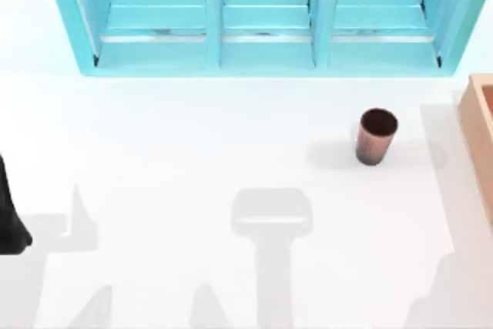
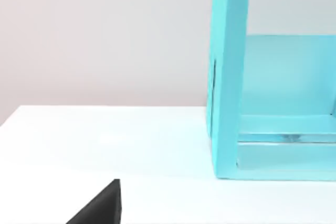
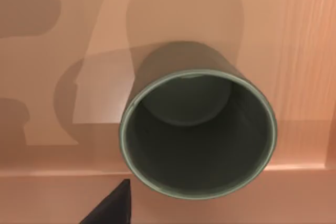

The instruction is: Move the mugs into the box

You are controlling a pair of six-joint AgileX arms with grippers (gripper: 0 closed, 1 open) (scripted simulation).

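The olive-grey mug [image 3: 198, 129] shows from above in the right wrist view, mouth up, over the tan wooden inside of the box [image 3: 47, 77]. A dark part of my right gripper [image 3: 107, 208] sits close beside the mug's rim; whether it holds the mug I cannot tell. Nor can I tell whether the mug rests on the box floor or hangs above it. In the top view the copper-brown mug [image 1: 377, 136] stands upright on the white table, right of centre. A corner of the box [image 1: 481, 132] shows at the right edge. My left arm [image 1: 8, 217] is parked at the left edge.
The big turquoise shelf unit [image 1: 262, 21] spans the back of the table, and its side panel [image 2: 228, 77] shows in the left wrist view. White tabletop [image 1: 192, 152] stretches between the left arm and the copper-brown mug.
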